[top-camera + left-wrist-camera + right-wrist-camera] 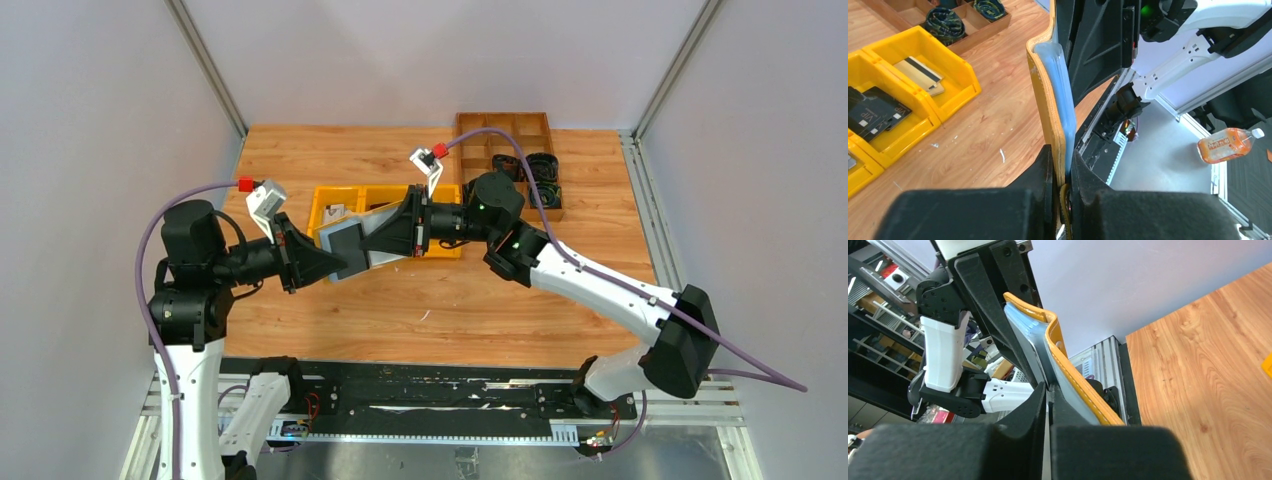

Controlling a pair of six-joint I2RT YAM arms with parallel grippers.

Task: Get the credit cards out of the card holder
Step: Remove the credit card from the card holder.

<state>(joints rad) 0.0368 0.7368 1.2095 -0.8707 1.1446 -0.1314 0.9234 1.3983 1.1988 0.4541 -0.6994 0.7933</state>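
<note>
The card holder (345,252), mustard-tan with a grey face, hangs above the table between both arms. In the left wrist view it (1048,100) stands edge-on, and my left gripper (1064,172) is shut on its lower end. From the right, my right gripper (370,247) meets it. In the right wrist view that gripper (1048,390) is shut on the holder's (1068,367) pale clear sleeve lying against its tan edge. Black cards (873,112) and a beige-gold card (920,75) lie in the yellow bins (955,75).
The yellow bins (445,250) stand on the wooden table just behind the grippers. A brown wooden tray (470,125) with coiled cables (540,168) sits at the back right. Grey walls close in both sides.
</note>
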